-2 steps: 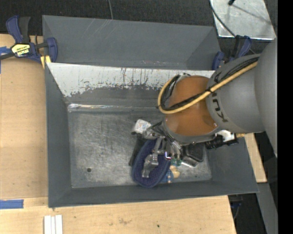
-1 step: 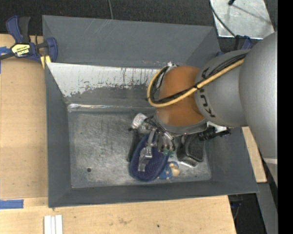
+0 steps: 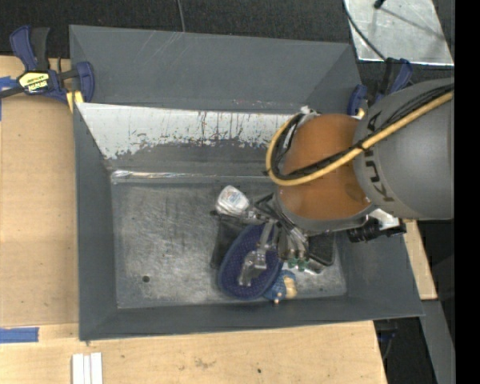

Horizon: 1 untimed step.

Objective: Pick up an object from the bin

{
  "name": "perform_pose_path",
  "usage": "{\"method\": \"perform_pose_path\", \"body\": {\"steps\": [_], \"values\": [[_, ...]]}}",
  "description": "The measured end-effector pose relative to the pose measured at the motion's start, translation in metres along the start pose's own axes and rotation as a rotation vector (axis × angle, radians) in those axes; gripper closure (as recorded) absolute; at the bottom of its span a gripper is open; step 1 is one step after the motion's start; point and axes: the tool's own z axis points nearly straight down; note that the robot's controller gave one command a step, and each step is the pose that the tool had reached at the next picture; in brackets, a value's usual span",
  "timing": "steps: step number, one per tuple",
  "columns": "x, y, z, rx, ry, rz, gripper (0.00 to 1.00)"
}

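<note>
Grey bin (image 3: 160, 246) floor bore a blue oval object (image 3: 232, 274) at near right, with the tool (image 3: 260, 258) down upon it, grip state indeterminable; no lift was evident, so grasp and raise were judged outstanding.

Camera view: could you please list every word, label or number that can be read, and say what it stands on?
"KU": black letters on the grey arm; the rest of the word is hidden.
On the blue oval thing and the silver-white thing in the bin, no lettering can be made out.
</note>
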Motion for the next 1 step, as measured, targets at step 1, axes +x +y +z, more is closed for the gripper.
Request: {"method": "perform_pose_path", "body": {"steps": [1], "values": [[-0.0035,0.0141,0.0313,-0.001,0.007,-0.628,0.0]]}}
